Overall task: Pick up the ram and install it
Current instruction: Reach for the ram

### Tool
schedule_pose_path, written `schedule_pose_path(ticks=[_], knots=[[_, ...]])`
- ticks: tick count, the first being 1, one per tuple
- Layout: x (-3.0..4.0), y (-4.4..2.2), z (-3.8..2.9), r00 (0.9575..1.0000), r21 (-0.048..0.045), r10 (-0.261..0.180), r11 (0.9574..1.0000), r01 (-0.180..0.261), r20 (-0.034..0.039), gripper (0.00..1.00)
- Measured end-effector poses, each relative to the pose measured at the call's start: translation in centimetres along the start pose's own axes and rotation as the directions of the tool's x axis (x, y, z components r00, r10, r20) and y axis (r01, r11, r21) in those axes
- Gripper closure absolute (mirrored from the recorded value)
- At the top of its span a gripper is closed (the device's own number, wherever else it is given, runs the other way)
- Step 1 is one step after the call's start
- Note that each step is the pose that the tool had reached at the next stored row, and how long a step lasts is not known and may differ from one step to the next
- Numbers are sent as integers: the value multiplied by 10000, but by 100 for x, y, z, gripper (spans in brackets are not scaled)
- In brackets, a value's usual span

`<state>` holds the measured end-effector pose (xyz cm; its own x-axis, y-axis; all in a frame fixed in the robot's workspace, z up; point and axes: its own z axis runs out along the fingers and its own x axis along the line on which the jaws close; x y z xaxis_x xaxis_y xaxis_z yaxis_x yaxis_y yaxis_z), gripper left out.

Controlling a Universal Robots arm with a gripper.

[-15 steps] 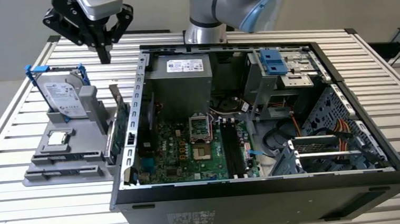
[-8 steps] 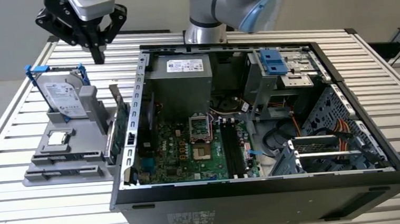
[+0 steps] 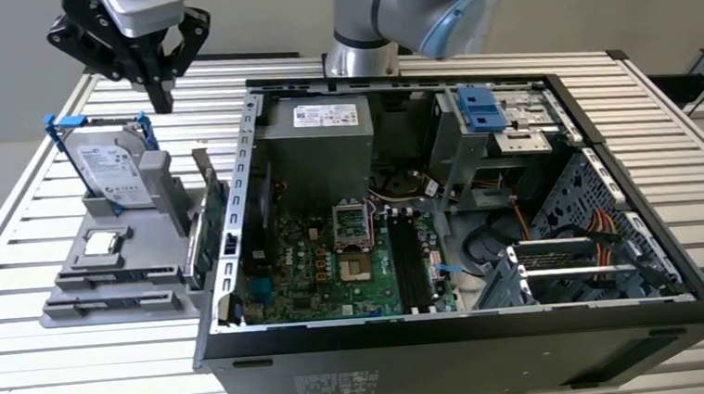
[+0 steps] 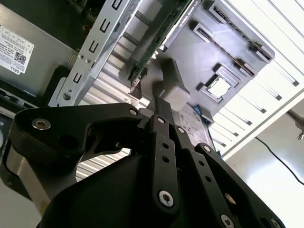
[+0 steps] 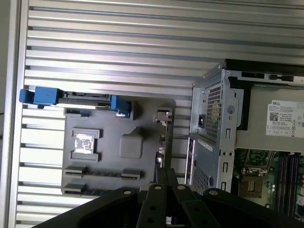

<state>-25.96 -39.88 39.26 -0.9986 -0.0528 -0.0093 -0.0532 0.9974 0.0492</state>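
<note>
The ram is two thin dark sticks standing on edge in the grey holder, in the low slots at its front end. My gripper hangs above the holder's far end, well above the ram, with its fingers pointing down. They look shut together with nothing between them. In the second wrist view the ram runs slantwise beyond the gripper. In the first wrist view the ram shows edge-on to the left of the gripper's fingers. The memory slots lie on the motherboard inside the case.
A silver hard drive with a blue handle stands upright in the holder, with a small square silver chip seated in front of it. The open computer case takes up the exterior view's middle and right. The table is ribbed metal.
</note>
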Motion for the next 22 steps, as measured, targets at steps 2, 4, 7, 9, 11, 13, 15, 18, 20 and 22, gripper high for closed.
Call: schedule_pose_path(ticks=[2, 4, 7, 9, 11, 13, 15, 18, 20, 22], knots=[[27, 1, 0, 10000, 0, 5, 10000, -5, -1, 100], [52, 3, 0, 10000, 0, 5, 10000, -5, 0, 100], [91, 5, -1, 10000, 0, 5, 10000, -5, 0, 100], [122, 6, -1, 10000, 0, 5, 10000, -5, 0, 100], [148, 8, -1, 10000, 0, 5, 10000, -5, -1, 100], [169, 9, -1, 10000, 0, 4, 10000, -4, 0, 100], [189, 10, -1, 10000, 0, 4, 10000, -4, -1, 100], [224, 12, -2, 10000, 0, 5, 10000, -5, -1, 100], [245, 13, -2, 10000, 0, 5, 10000, -5, 0, 100], [267, 14, -2, 10000, 0, 5, 10000, -5, 0, 100]])
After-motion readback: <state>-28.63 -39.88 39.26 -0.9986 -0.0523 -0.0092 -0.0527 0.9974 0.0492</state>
